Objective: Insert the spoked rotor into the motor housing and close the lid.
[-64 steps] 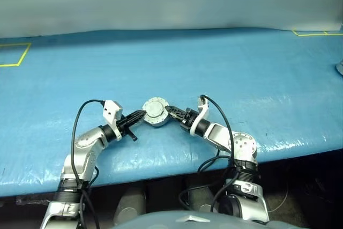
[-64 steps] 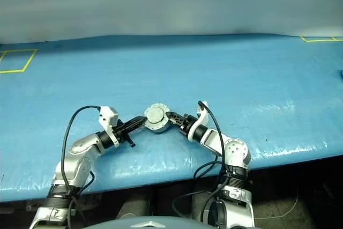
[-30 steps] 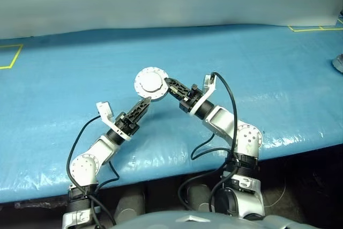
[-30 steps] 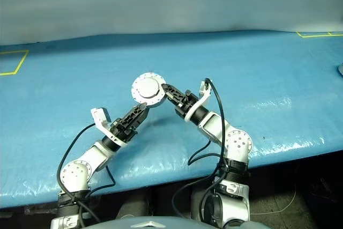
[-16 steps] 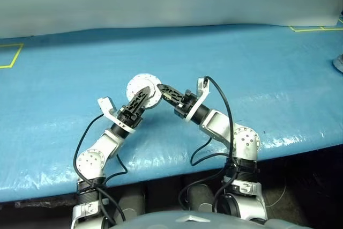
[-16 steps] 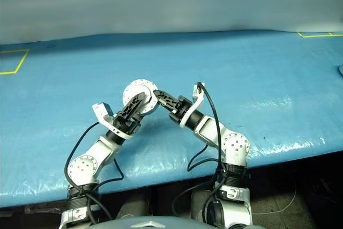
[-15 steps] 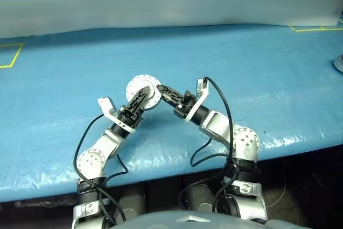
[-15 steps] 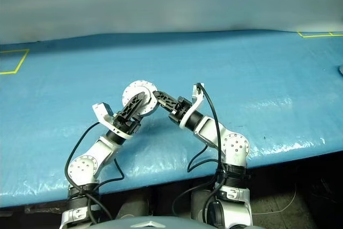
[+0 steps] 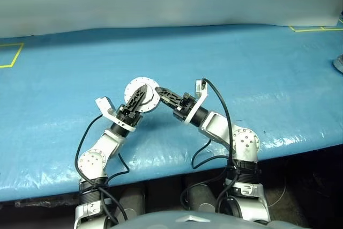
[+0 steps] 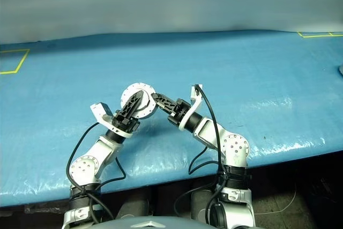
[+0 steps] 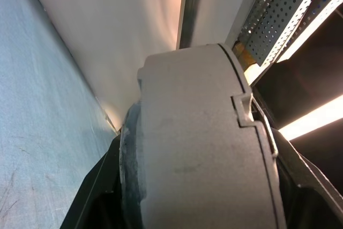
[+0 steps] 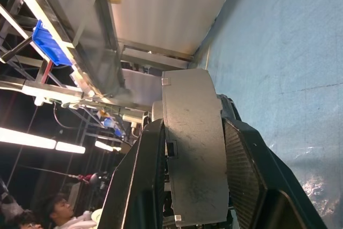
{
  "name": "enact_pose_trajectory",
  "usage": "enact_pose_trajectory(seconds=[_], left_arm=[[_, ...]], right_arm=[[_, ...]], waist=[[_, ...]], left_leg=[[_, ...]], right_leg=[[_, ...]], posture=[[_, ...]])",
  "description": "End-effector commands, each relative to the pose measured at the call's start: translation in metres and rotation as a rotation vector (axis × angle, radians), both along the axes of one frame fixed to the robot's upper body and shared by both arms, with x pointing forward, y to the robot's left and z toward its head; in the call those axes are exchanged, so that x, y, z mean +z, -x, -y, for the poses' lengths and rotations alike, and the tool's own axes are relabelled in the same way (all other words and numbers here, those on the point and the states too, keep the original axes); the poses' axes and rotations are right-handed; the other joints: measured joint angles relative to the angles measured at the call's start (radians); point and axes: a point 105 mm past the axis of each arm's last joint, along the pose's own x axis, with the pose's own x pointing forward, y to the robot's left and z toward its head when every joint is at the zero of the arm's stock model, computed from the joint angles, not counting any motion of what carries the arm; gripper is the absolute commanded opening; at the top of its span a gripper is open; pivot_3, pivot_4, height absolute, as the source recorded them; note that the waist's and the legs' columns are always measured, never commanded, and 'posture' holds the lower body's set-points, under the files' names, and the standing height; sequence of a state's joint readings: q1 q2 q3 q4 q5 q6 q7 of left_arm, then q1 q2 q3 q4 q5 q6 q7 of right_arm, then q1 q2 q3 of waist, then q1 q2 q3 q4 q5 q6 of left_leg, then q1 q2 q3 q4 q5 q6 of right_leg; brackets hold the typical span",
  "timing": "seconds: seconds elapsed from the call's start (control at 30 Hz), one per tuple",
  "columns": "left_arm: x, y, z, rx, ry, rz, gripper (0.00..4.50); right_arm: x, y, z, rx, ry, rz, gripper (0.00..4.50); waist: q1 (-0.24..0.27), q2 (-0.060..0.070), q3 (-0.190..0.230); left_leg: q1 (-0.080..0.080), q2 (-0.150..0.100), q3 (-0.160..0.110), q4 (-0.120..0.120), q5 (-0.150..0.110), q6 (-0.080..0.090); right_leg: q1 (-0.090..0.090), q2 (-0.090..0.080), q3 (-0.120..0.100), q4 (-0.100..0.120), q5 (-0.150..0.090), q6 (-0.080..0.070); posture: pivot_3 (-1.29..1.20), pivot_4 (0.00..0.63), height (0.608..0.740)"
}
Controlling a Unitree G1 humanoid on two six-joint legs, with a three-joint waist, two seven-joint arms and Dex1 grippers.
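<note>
Nearest to the body, above the front edge of the blue surface (image 9: 241, 63): right end effector (image 9: 163, 91) pinching the rim of the motor housing (image 12: 193, 148), one finger on each flat side. Beside it, left end effector (image 9: 140, 94) astride the same part, one finger on each flat side; cannot tell whether pressed on it or spread. Held up off the surface, tilted on edge, with the lid (image 9: 152, 100) folded flat against it, white face with a ring of small holes and a raised centre outward. Judged closed. Rotor most likely already inside, under the lid; cannot confirm. Probably left to do: check the lid is fully closed and set the part down. Farther back, yellow tape marks (image 9: 10, 54) on the surface.
</note>
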State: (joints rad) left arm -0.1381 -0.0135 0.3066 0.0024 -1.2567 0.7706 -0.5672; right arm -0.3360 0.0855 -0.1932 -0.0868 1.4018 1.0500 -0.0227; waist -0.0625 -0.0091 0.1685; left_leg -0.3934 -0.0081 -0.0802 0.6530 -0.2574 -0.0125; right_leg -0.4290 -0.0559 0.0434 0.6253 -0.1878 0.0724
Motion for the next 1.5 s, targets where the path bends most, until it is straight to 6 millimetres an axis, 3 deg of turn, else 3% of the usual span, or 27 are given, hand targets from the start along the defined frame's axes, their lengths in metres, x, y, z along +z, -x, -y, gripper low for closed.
enact_pose_trajectory(seconds=[0.03, 0.1, 0.33, 0.5, 0.77, 0.87, 1.0, 1.23, 1.43, 1.5], left_arm=[[-0.004, -0.004, 0.000, 0.018, -0.068, -0.021, 2.58], [-0.003, -0.003, 0.001, 0.011, -0.071, -0.015, 2.58], [-0.006, -0.006, -0.002, 0.052, -0.073, -0.027, 2.58], [0.001, -0.016, -0.011, 0.143, -0.116, -0.005, 2.58], [0.001, -0.062, -0.081, 0.637, -0.425, -0.123, 2.58], [0.007, -0.074, -0.100, 0.723, -0.441, -0.159, 2.58], [-0.003, -0.089, -0.122, 0.810, -0.499, -0.274, 2.58], [-0.026, -0.103, -0.128, 0.820, -0.606, -0.404, 2.58], [-0.011, -0.100, -0.114, 0.792, -0.680, -0.300, 2.58], [-0.009, -0.097, -0.115, 0.802, -0.702, -0.297, 3.21]], right_arm=[[0.024, 0.001, -0.001, -0.009, -0.033, 0.108, 1.21], [0.023, 0.000, -0.001, -0.017, -0.012, 0.131, 1.21], [0.015, -0.008, 0.003, -0.100, 0.130, 0.180, 3.49], [0.022, -0.016, 0.012, -0.219, 0.195, 0.283, 3.49], [-0.001, -0.002, 0.016, -0.162, 0.441, 0.445, 3.49], [-0.007, 0.001, 0.015, -0.156, 0.459, 0.442, 3.49], [-0.008, 0.002, 0.015, -0.163, 0.453, 0.440, 3.49], [-0.010, 0.004, 0.010, -0.164, 0.466, 0.442, 3.49], [-0.011, 0.003, 0.011, -0.166, 0.472, 0.438, 3.49], [-0.011, 0.002, 0.011, -0.168, 0.471, 0.433, 3.53]], waist=[[0.000, 0.000, 0.000], [0.000, 0.000, 0.000], [0.000, 0.000, 0.000], [0.002, 0.000, 0.000], [0.008, -0.001, 0.000], [0.008, -0.001, 0.000], [0.020, -0.002, 0.000], [0.029, -0.004, 0.000], [0.025, -0.004, 0.000], [0.025, -0.004, 0.000]], left_leg=[[0.000, 0.000, 0.000, 0.000, 0.000, 0.000], [0.000, 0.000, 0.000, 0.000, 0.000, 0.000], [0.000, 0.000, 0.000, 0.001, 0.000, 0.000], [0.000, 0.000, 0.000, 0.001, 0.000, 0.000], [0.000, 0.000, 0.000, 0.003, 0.000, 0.000], [-0.001, 0.000, 0.000, 0.003, 0.000, 0.000], [-0.001, -0.001, 0.000, 0.004, 0.000, 0.000], [-0.001, -0.001, -0.001, 0.005, 0.000, -0.001], [0.000, -0.001, -0.001, 0.005, 0.001, -0.002], [-0.001, -0.001, -0.001, 0.005, 0.001, -0.002]], right_leg=[[0.000, 0.000, 0.000, 0.000, 0.000, 0.000], [0.000, 0.000, 0.000, 0.000, 0.000, 0.000], [0.000, 0.000, 0.000, 0.000, 0.001, 0.000], [0.000, 0.000, 0.000, 0.000, 0.001, 0.002], [0.001, 0.000, 0.000, 0.000, 0.002, 0.001], [0.000, 0.000, 0.001, 0.000, 0.003, 0.001], [0.001, 0.000, 0.000, 0.000, 0.004, 0.001], [0.001, 0.000, 0.000, 0.000, 0.004, 0.002], [0.002, 0.000, 0.000, 0.000, 0.005, 0.002], [0.001, 0.000, 0.000, 0.001, 0.005, 0.002]], posture=[[0.00, 0.150, 0.740], [0.00, 0.150, 0.740], [0.00, 0.150, 0.740], [0.00, 0.150, 0.740], [0.00, 0.150, 0.740], [0.00, 0.150, 0.740], [0.00, 0.150, 0.740], [0.00, 0.150, 0.740], [0.00, 0.150, 0.740], [0.00, 0.150, 0.740]])
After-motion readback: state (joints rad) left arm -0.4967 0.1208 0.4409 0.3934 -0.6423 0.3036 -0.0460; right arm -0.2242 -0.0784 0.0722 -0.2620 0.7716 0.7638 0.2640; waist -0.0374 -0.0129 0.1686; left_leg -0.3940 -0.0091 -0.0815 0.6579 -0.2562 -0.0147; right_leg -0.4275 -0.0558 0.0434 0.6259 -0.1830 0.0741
